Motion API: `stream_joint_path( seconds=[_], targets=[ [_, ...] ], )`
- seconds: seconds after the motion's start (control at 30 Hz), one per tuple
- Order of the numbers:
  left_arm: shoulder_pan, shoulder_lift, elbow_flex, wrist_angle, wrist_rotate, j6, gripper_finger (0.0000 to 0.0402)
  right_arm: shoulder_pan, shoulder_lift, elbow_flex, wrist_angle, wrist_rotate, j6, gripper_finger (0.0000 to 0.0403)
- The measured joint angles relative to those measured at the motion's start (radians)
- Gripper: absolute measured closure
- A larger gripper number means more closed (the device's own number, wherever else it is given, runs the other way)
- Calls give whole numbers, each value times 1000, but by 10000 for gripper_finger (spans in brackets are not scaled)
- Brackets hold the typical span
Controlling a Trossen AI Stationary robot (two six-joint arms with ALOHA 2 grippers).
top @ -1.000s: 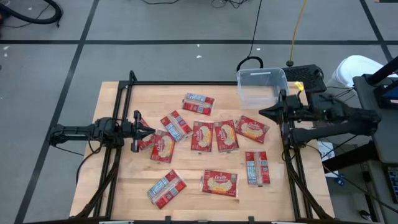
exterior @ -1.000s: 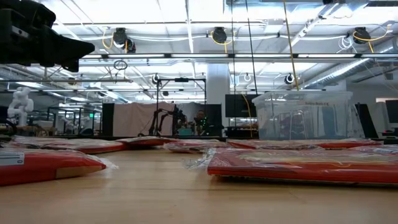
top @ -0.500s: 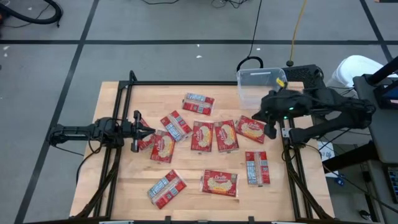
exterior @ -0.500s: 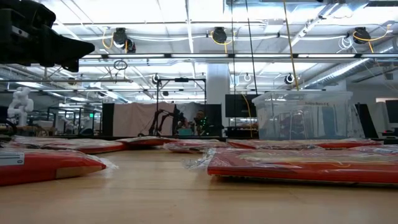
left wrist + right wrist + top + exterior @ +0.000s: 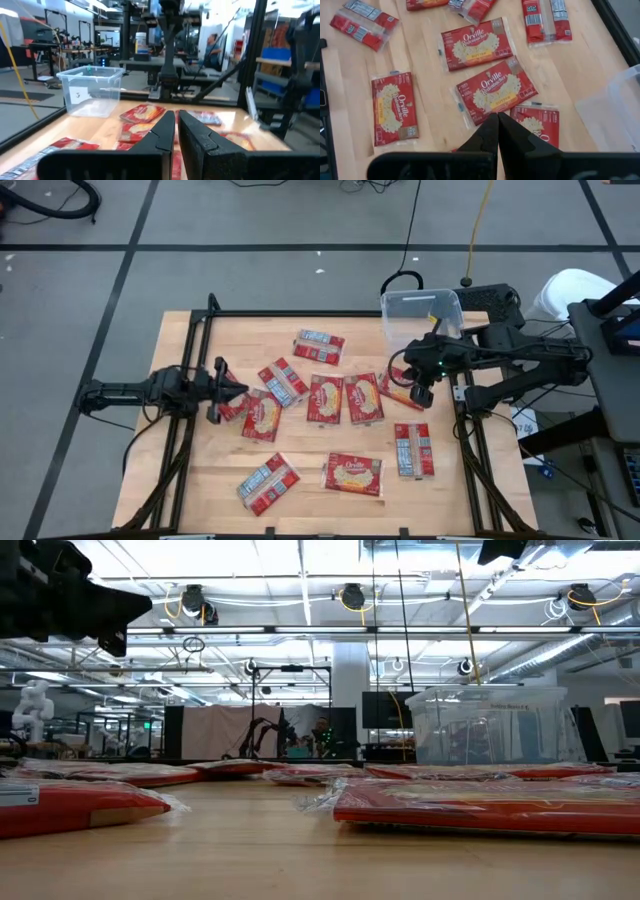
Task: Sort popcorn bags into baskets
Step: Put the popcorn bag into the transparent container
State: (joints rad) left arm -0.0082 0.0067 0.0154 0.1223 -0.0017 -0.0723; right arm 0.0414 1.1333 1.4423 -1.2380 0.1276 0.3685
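Seen from above, the pale wooden bench carries about ten flat red popcorn packets scattered across its middle, some showing a cream-yellow popcorn picture, others white-grey print. The clear rectangular plastic tub stands at the bench's 1 o'clock corner, with no packet visible inside it.

The right end effector hangs over the 3 o'clock side of the spread, above the packet nearest the tub, just at that packet's 3 o'clock edge. Its wrist view shows the two dark fingers pressed together with nothing between them, pointing down at picture-face packets.

The left end effector waits at the bench's 9 o'clock side, at the edge of the nearest packet; its fingers stand nearly together, a thin slit between them, empty.
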Motion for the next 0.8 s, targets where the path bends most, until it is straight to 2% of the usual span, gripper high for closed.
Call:
stream_joint_path(
  seconds=[0.13, 0.27, 0.5, 0.63, 0.8],
  targets=[
    [0, 27, 57, -12, 0, -62, 371, 0, -11, -44, 32, 0, 21, 401],
    [-1, 126, 179, -82, 0, -83, 371, 0, -14, -103, 76, 0, 32, 401],
    [-28, 407, 482, -300, 1, 24, 371, 0, -10, -201, 198, -2, 32, 401],
    [-37, 578, 661, -403, -3, 52, 371, 0, -12, -265, 259, -39, 32, 401],
    [-40, 762, 807, -495, -34, 95, 371, 4, -11, -365, 343, -100, 44, 401]
  ],
)
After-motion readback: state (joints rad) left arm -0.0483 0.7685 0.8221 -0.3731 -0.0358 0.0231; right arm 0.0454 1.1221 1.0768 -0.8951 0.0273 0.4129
